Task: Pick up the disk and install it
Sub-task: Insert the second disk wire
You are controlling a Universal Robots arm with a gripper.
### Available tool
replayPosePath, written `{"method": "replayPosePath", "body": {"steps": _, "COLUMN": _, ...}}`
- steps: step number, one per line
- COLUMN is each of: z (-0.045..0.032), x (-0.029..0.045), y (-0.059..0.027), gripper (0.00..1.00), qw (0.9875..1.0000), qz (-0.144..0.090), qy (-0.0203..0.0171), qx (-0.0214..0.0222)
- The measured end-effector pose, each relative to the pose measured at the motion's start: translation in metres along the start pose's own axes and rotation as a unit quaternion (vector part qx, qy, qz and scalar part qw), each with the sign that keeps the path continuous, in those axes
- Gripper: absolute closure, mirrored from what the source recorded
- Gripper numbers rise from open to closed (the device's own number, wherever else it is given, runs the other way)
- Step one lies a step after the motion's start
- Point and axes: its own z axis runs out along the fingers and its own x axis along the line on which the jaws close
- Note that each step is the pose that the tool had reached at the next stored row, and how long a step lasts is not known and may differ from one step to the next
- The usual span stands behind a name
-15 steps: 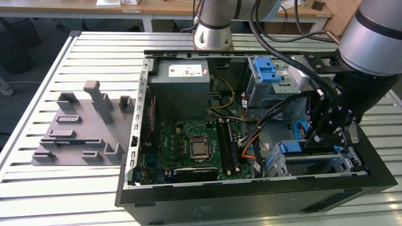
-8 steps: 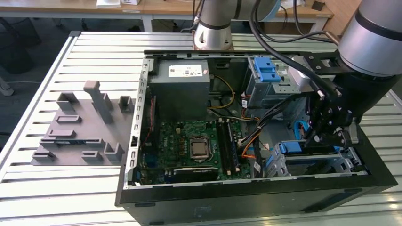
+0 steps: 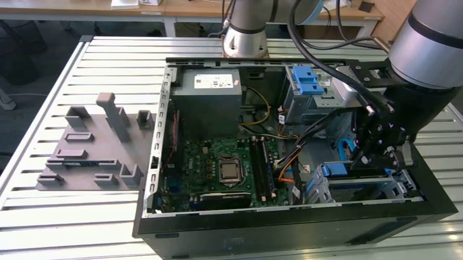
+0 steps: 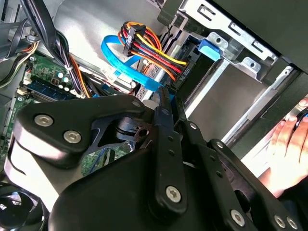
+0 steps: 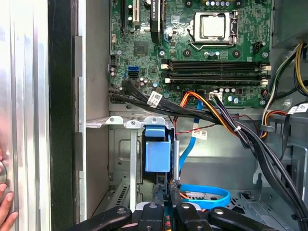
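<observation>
One pincer (image 5: 166, 195) beside the disk's blue bracket (image 5: 158, 153).

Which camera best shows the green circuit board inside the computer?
The first wrist view: the green circuit board faces it squarely, socket and memory slots plain. The exterior view sees it slanted, partly under cables; the second wrist view catches a corner.

1. The tool (image 5: 166, 204) is hanging inside the computer case, its fingers closed close together.
2. A blue bracket (image 5: 158, 153) is sitting in the drive cage (image 5: 130, 122).
3. The motherboard (image 5: 192, 48) is lying beyond it.
</observation>
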Motion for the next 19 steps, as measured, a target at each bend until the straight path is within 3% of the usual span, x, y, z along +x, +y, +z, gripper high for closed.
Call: {"method": "replayPosePath", "body": {"steps": 19, "z": 0.0055, "x": -0.0001, "y": 0.0003, "gripper": 0.82, "qw": 1.0000, "qz": 0.000, "qy": 0.0001, "qx": 0.0000}}
